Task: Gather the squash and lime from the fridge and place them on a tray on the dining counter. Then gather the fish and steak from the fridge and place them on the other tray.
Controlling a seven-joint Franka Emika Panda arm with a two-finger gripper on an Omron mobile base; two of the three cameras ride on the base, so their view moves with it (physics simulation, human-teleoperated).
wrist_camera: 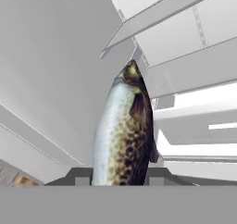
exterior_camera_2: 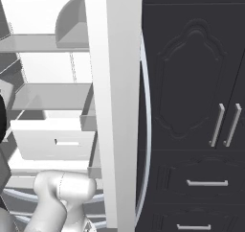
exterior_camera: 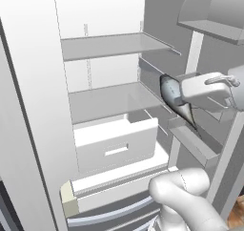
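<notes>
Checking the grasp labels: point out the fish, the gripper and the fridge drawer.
fish (wrist_camera: 121, 135): hand view, speckled flank.
gripper (exterior_camera: 183, 97): left base view, between fingertips, shut on fish.
drawer (exterior_camera: 116, 144): left base view, white front.

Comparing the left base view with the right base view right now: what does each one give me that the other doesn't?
Left base view: the gripper shut on the fish, in front of the open fridge's right side, below the top door bin. Right base view: dark panelled cabinets with silver bar handles, right of the fridge. Both: the fridge's bare shelves, the white drawer and the arm's white body.
</notes>
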